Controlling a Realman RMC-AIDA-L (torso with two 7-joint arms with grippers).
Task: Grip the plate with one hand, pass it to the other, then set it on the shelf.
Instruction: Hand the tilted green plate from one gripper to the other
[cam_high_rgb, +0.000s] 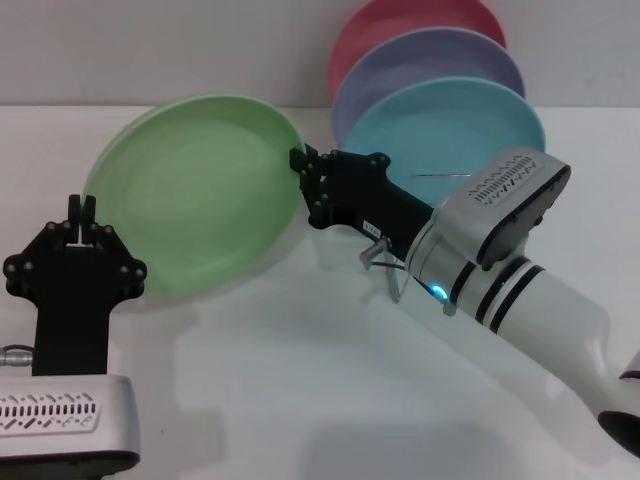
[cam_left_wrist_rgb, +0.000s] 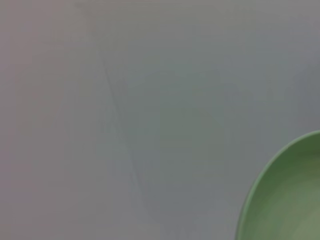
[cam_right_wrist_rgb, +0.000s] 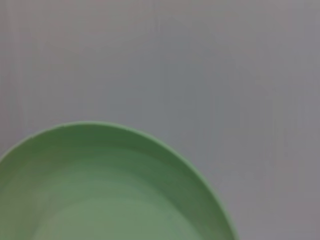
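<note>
Left wrist view: mostly plain, featureless grey background, with faint streaks running across it. One curved section of the light green plate (cam_left_wrist_rgb: 287, 200) visible in a single corner, cut off by the frame edges. Raised rim distinct from the paler inner surface. No fingers in view.

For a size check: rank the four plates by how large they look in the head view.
1. Green plate, nearest the camera, so its lead is unsure.
2. Turquoise plate.
3. Lavender plate.
4. Pink plate.
The last three overlap, so only visible area is ranked.
</note>
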